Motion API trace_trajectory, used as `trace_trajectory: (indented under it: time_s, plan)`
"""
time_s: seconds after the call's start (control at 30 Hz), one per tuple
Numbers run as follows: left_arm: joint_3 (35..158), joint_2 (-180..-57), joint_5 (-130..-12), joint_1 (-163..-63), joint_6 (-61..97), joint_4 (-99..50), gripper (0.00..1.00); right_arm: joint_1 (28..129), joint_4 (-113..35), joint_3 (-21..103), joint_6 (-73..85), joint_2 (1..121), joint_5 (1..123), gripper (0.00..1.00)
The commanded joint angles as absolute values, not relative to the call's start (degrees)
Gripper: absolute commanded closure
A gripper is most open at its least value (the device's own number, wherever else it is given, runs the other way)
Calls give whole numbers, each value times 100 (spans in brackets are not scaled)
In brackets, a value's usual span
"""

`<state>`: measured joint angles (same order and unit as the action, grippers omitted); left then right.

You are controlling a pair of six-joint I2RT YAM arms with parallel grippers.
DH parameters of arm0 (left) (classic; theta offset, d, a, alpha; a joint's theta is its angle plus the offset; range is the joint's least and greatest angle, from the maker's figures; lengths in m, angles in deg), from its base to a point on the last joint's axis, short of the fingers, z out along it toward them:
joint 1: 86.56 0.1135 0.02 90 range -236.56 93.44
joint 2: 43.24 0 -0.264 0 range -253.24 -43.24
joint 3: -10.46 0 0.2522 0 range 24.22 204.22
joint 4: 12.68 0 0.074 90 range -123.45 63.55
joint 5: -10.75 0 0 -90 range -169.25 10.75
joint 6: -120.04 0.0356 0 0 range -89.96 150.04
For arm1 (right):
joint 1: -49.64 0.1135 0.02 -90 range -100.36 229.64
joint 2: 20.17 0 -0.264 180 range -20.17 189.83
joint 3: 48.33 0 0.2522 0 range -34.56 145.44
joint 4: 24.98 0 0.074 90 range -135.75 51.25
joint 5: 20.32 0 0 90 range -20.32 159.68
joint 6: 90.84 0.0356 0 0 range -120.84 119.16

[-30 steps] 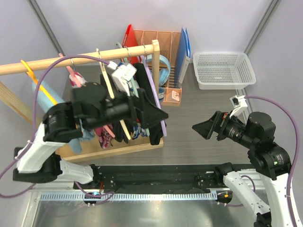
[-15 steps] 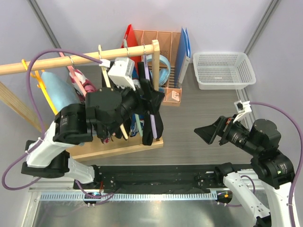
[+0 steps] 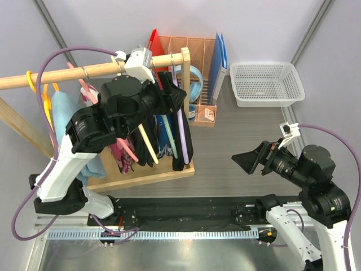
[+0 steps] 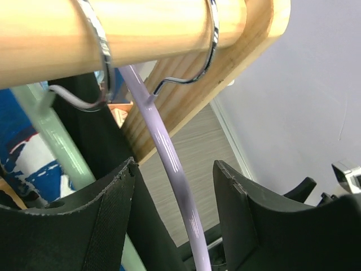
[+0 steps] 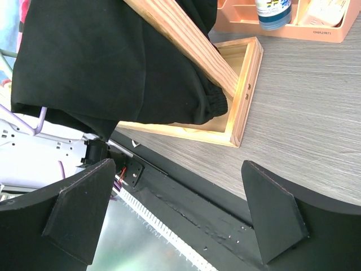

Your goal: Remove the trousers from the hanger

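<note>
The plain black trousers point(image 3: 186, 142) hang on a lilac hanger point(image 3: 180, 119) at the right end of the wooden rail point(image 3: 67, 73). The dark blue printed trousers point(image 3: 164, 148) hang just left of them on a mint-green hanger point(image 4: 52, 138). My left gripper point(image 3: 171, 97) is up by the rail and open. In the left wrist view point(image 4: 175, 165) the lilac hanger's arm point(image 4: 169, 161) passes between the jaws, touching neither, with the black trousers point(image 4: 84, 116) and blue print point(image 4: 22, 148) at left. My right gripper point(image 3: 249, 160) is open and empty over the table, facing the black trousers point(image 5: 107, 68).
A pink floral garment point(image 3: 122, 156), a light-blue cloth point(image 3: 63, 113) and a yellow hanger point(image 3: 37, 86) hang further left. The rack's wooden base frame point(image 3: 144, 177) lies below. A pink file organiser point(image 3: 193, 55) with folders and a white basket point(image 3: 266, 83) stand behind.
My left arm has moved level toward the rail, so its jaws now straddle the lilac hanger near its hook. The right arm has barely shifted.
</note>
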<state>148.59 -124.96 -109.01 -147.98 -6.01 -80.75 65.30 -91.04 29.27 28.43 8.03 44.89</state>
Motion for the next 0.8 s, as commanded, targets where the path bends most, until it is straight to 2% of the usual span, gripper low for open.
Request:
trace_trajectory:
  time_s: [0.0, 0.33, 0.6, 0.77]
  plan:
    - [14797, -12586, -10597, -14746, -696, -7874, 43, 6519, -8972, 2907, 2904, 751, 4472, 0]
    - [14480, -12568, -10571, -14650, -758, -7549, 58, 6519, -8981, 2916, 2939, 716, 4464, 0]
    - [14270, -12560, -10588, -14579, -1170, -7312, 58, 6519, -9025, 3012, 2974, 681, 4437, 0]
    - [13664, -12244, -10816, -14579, -1539, -6698, 60, 6511, -9034, 3012, 2992, 672, 4420, 0]
